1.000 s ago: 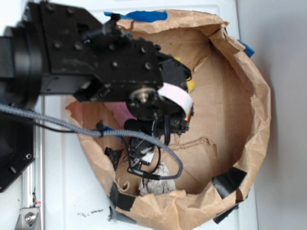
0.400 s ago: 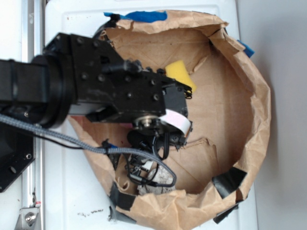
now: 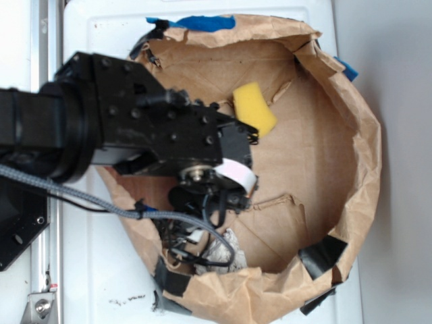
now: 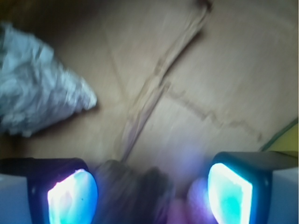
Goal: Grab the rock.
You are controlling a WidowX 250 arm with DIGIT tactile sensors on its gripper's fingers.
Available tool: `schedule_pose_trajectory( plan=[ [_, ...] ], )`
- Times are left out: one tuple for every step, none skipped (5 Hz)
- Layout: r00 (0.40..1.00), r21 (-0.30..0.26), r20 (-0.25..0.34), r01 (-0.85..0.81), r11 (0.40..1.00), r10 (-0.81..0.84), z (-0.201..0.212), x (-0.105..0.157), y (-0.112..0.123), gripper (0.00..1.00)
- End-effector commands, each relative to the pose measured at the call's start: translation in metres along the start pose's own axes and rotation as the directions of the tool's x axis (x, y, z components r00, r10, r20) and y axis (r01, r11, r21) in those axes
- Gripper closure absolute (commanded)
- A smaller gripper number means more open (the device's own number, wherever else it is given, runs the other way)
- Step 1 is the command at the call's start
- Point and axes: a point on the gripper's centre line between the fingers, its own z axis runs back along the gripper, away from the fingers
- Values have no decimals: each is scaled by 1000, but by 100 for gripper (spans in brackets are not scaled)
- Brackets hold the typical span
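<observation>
Paper tub: one. Yellow sponge: one. Pale wrinkled lump: one. Dark brown rock: one, blurred, between the two glowing pads. Black tape patches on the tub rim: at least three. Blue tape strips: two.

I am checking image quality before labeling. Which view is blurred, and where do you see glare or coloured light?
Wrist view: soft and blurred overall; the end effector pads glow bright cyan-white, casting a purple tint on the paper floor near the right pad. Exterior view: sharper; the white table is bright, nearly overexposed, and the black arm hides the rock.
</observation>
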Motion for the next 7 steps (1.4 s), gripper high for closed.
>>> schedule_pose_trajectory(
  plan=[
    [996, -27, 81, 37, 999, -34, 32, 13, 1, 0],
    [997, -21, 73, 41, 999, -39, 28, 13, 1, 0],
    [997, -17, 64, 46, 999, -45, 24, 13, 0, 0],
    [997, -8, 53, 54, 999, -53, 18, 11, -2, 0],
    [998, 8, 35, 54, 999, -54, 10, 7, 1, 0],
    [998, 14, 10, 66, 998, -66, 4, -1, -1, 0],
    [997, -5, -27, 74, 997, -74, 4, -14, -6, 0]
  ],
)
